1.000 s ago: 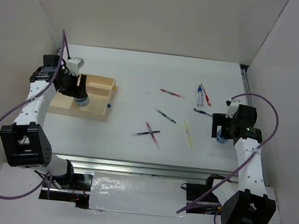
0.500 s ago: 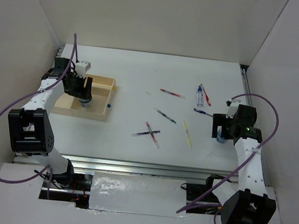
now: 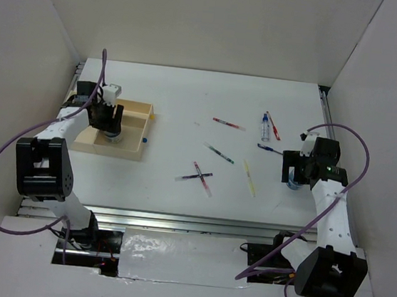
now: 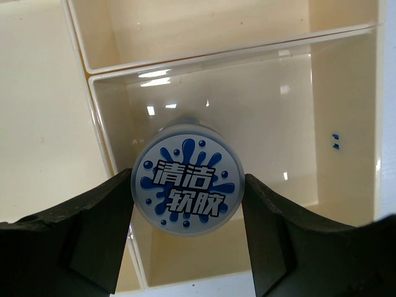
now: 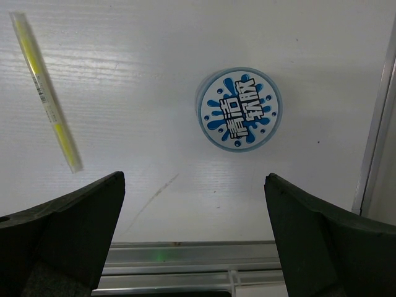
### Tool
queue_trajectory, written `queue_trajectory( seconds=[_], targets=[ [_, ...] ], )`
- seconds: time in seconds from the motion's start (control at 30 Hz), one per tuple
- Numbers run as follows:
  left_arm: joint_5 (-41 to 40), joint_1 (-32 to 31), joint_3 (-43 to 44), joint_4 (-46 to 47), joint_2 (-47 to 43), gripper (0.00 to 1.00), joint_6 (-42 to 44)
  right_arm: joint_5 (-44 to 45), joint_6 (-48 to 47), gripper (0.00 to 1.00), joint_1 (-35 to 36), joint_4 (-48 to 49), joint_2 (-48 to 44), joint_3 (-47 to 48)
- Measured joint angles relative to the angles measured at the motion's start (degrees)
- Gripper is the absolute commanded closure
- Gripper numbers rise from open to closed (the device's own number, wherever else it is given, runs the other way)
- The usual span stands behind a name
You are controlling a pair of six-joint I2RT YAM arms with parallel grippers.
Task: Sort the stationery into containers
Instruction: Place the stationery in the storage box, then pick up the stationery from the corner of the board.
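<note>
Now that the left pincer (image 4: 189,201), clamped on one tub of cleaning gel, has slid over a box of the tray (image 4: 185,59), it can let go (the right pincer (image 5: 193,185) gapes wide above the other tub (image 5: 240,109)).

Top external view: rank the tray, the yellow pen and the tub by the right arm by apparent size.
1. Tray, largest by far.
2. Yellow pen.
3. Tub, smallest, though only part of it shows in this view.
</note>
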Motion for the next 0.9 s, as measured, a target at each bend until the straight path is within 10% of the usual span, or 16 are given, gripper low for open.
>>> queue_trajectory(
  seconds=[0.3,0.6,0.9],
  targets=[
    [-0.9,-0.5,0.0,0.9,1.7,0.47,-0.1,0.0,0.0,0.00,0.0,-0.3,0.8,0.1],
    [-0.9,-1.3,3.0,-0.5,1.5,0.01,-0.5,-0.1,-0.5,0.00,-0.3,-2.1,3.6,2.4],
    [-0.8,-2.9,9.0,-2.8,-1.6,0.13,-1.3,-0.3,-1.2,0.00,-0.9,-4.0,5.1,3.1]
  ],
)
